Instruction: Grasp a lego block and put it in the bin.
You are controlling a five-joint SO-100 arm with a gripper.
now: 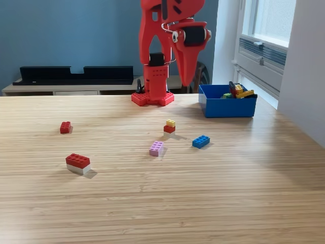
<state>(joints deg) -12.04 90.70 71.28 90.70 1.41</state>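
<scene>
Five lego blocks (156, 148) lie well apart on open table (213, 203); jaws together, raised beside the bin (227, 108).

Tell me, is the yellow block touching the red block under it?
Touching. The exterior view shows the yellow block sitting directly on the red block, with no gap between them.

Bright blue bin (227, 108) with yellow, red and green pieces inside. Red arm (160, 51). Pale wood-grain tabletop (162, 203). Loose blocks: one red (65, 127), red over white (78, 163), yellow over red (169, 126), lilac (156, 148), blue (201, 141).
</scene>
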